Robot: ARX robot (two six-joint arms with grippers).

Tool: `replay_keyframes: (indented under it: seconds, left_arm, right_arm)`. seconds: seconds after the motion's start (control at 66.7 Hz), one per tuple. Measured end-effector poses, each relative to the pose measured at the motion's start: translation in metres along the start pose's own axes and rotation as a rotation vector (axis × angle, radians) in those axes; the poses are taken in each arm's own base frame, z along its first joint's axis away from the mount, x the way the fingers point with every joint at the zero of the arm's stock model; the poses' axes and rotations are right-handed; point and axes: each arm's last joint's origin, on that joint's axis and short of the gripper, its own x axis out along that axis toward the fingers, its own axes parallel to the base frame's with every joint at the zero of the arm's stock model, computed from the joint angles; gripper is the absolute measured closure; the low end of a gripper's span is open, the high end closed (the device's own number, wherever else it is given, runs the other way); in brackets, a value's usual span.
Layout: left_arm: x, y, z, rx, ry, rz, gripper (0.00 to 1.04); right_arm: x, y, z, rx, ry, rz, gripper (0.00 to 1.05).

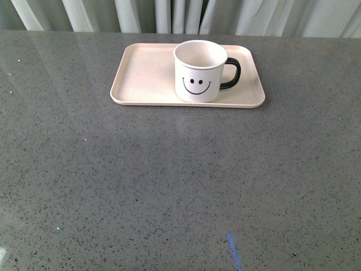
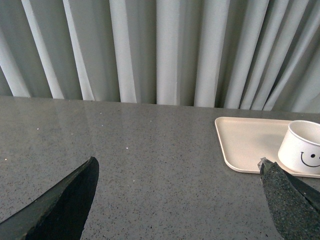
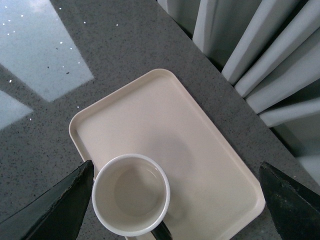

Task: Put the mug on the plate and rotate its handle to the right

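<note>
The white mug (image 1: 199, 71) with its black smiley face stands upright on the pale pink plate (image 1: 146, 76), right of the plate's middle. Its black handle (image 1: 232, 73) points to the right. No arm shows in the front view. In the right wrist view the empty mug (image 3: 131, 194) is seen from above on the plate (image 3: 200, 155), with the handle (image 3: 161, 232) at the picture's lower edge; my right gripper (image 3: 176, 200) hangs open above it, touching nothing. My left gripper (image 2: 177, 195) is open over bare table, with the plate (image 2: 245, 145) and mug (image 2: 302, 152) off to one side.
The grey speckled tabletop (image 1: 169, 180) spreads wide in front of the plate. Pale curtains (image 1: 186, 14) hang right behind the table's far edge. A short blue mark (image 1: 233, 250) lies on the table near the front.
</note>
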Motion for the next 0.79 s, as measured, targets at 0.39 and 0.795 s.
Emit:
replay_keyframes:
  seconds: [0.39, 0.795]
  left_arm:
    - [0.000, 0.000, 0.000, 0.000, 0.000, 0.000, 0.09]
    - [0.000, 0.000, 0.000, 0.000, 0.000, 0.000, 0.09]
  right_arm:
    - [-0.069, 0.072, -0.114, 0.338, -0.651, -0.726, 0.79]
    - [-0.115, 0.140, -0.203, 0.367, -0.591, -0.692, 1.03]
